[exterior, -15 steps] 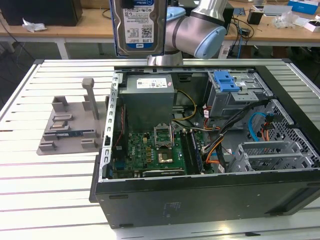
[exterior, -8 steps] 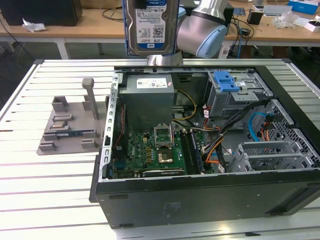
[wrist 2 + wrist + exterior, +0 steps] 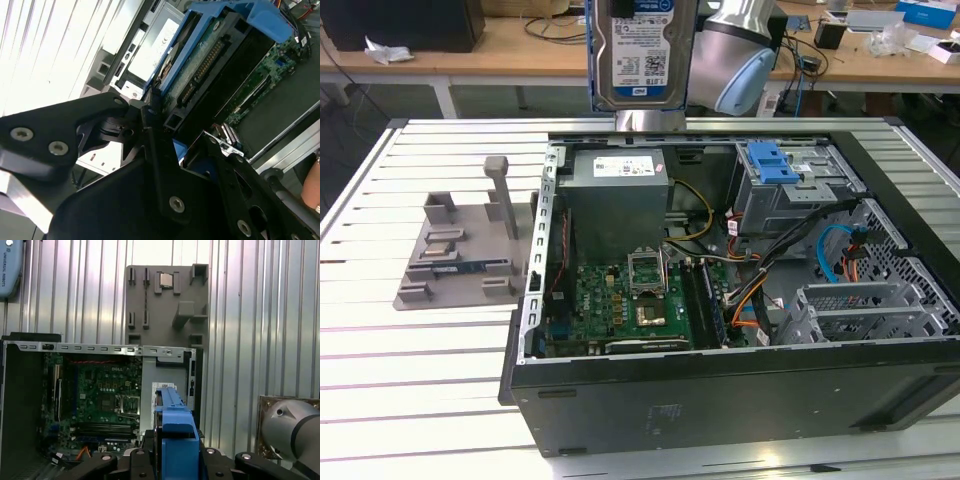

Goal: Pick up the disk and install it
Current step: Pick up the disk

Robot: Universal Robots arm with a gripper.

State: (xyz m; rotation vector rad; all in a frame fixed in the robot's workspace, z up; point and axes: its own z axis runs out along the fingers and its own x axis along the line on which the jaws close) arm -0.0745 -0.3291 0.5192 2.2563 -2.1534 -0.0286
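The disk (image 3: 640,48), silver with a blue-and-white label and a blue frame, hangs upright above the back edge of the open computer case (image 3: 720,385). It is held off the arm (image 3: 738,52), which stands to the exterior view's right of it. In the second wrist view my gripper (image 3: 181,134) is shut on the disk (image 3: 212,62), with black fingers (image 3: 150,117) on both sides of the blue frame. The first wrist view looks down along the disk's blue edge (image 3: 172,432) into the case, with my gripper (image 3: 174,460) clamped around it.
Inside the case are a grey power-supply box (image 3: 617,195), a green motherboard (image 3: 630,300), a metal drive bay with a blue latch (image 3: 770,162) and loose cables (image 3: 840,255). A grey fixture tray (image 3: 460,250) lies on the slatted table to the exterior view's left of the case.
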